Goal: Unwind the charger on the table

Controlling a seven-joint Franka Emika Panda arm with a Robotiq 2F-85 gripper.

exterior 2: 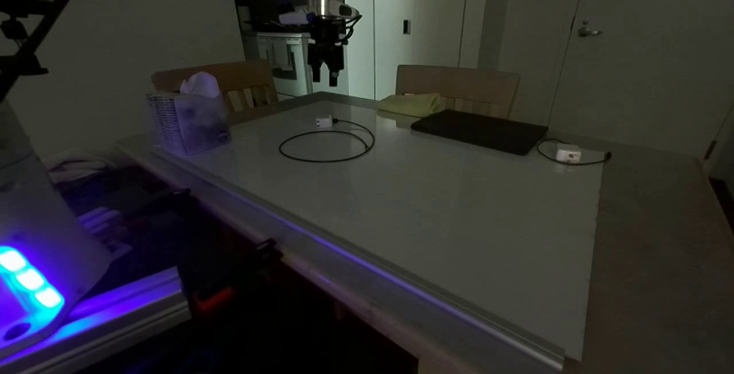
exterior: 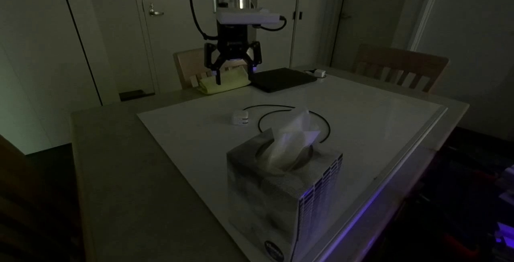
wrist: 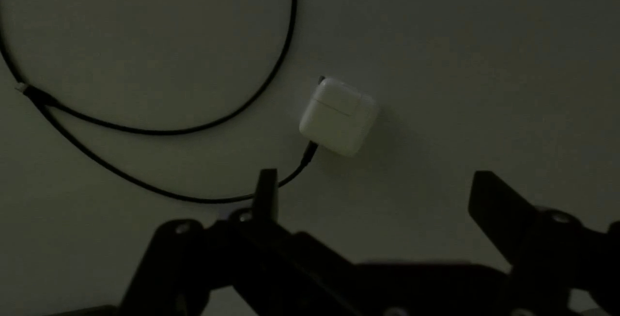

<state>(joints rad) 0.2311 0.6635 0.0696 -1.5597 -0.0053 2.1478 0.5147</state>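
On the white top of the table (exterior 2: 459, 202) lies the charger, a thin black cable (exterior 2: 327, 161) curled in a wide loop with a small white plug block (exterior 2: 324, 122) at one end. In the wrist view the block (wrist: 339, 117) sits ahead of the fingertips, and the cable's other end (wrist: 36, 94) rests against the loop. The tissue box hides part of the loop in an exterior view. My gripper (exterior: 234, 78) hangs well above the table, pointing down. Its fingers stand wide apart and open, nothing between them; in the wrist view the left finger (wrist: 266, 192) covers a bit of cable.
A tissue box (exterior: 277, 205) stands beside the loop. A flat black pad (exterior 2: 479, 131) and a folded yellow-green cloth (exterior 2: 410, 104) lie along the far side. Another white plug block (exterior 2: 567, 154) with a short black cable sits past the pad. Wooden chairs (exterior 2: 459, 84) surround the table.
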